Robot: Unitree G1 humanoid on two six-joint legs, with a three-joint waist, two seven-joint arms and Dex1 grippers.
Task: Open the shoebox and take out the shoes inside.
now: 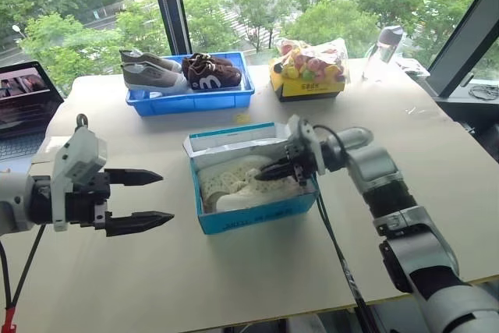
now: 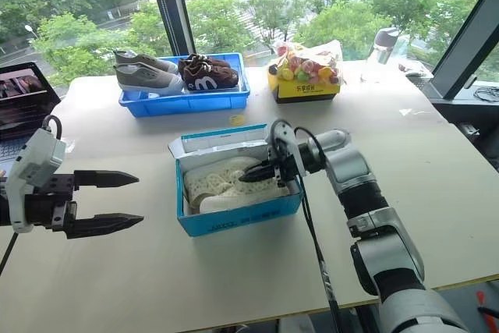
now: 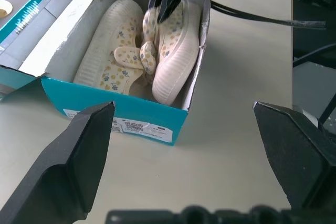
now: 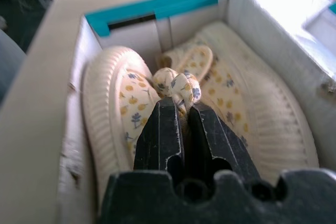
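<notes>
Two cream shoes (image 4: 173, 103) lie side by side in the open shoebox (image 1: 249, 212); right pincer (image 4: 181, 109) pinches one shoe's collar directly ahead. Left pincer (image 1: 148, 196) hangs wide open, farther off.

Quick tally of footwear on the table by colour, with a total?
Cream-white shoes, in the open shoebox: 2
Grey sneakers, in the blue tray: 2
Dark brown shoes, same tray: 2
Total: 6
</notes>
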